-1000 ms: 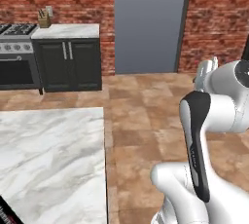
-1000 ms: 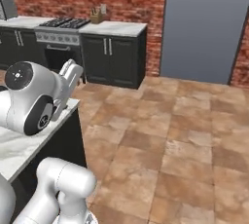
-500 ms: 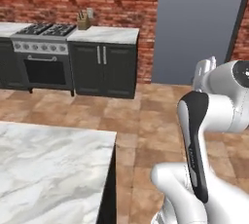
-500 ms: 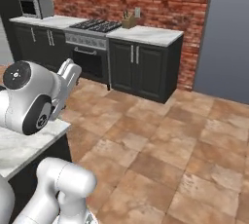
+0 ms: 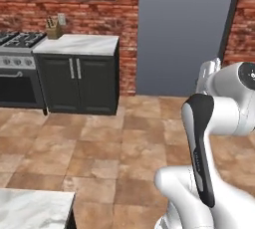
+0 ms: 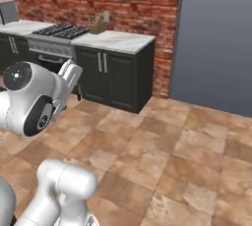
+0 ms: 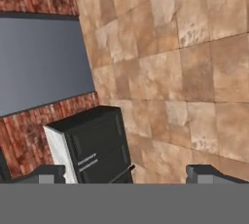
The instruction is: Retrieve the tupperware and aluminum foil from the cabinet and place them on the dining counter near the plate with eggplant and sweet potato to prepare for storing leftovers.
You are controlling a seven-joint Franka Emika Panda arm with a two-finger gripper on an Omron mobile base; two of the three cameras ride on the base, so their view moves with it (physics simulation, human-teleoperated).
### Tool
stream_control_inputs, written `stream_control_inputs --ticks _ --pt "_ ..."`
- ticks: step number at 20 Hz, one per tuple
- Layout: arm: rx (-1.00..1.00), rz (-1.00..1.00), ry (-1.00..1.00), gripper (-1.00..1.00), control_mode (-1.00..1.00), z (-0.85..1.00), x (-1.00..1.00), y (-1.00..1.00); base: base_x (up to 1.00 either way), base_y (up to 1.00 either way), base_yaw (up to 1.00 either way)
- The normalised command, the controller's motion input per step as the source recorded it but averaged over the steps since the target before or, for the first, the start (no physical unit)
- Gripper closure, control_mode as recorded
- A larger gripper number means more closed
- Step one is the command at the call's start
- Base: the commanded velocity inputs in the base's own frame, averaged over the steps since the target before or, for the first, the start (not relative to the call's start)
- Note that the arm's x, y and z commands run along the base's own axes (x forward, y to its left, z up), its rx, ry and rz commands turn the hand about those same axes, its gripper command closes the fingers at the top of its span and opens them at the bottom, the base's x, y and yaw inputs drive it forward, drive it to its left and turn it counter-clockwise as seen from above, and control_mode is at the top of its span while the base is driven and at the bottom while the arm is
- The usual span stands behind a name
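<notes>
So I'm driving the base around right now and honestly the task looks barely started from here. The gripper (image 7: pixel 125 174) is spread wide with nothing between the tips — just floor tile and a floor cabinet (image 7: pixel 95 142) ahead of it. No tupperware or foil box anywhere I can spot, so I can't tell you where they sit. My guess is both are up in the wall cabinet, and both fetches plus both drop-offs are left to do.

The only task thing I've got eyes on is a corner of the dining counter (image 5: pixel 30 212), bottom left of the left base view, bare marble as far as it shows. The plate isn't on that bit.

Room-wise it's pretty comfy. Big open stretch of tiled floor (image 6: pixel 187 156) ahead. Edges to mind: that counter corner close on my left, the dark floor cabinets with marble worktop (image 5: pixel 79 45) beside the stove (image 6: pixel 61 32), and the grey panel (image 5: pixel 184 29) on the brick wall. The arm is tucked in tight, elbow up — nothing near it.
</notes>
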Motion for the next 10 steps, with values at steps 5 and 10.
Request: stream_control_inputs --ticks 5,10 --pt "0.00 0.00 0.00 -1.00 1.00 0.00 0.00 0.00 1.00 0.00 0.23" --pt "0.00 0.00 0.00 -1.00 1.00 0.00 0.00 0.00 1.00 0.00 0.47"
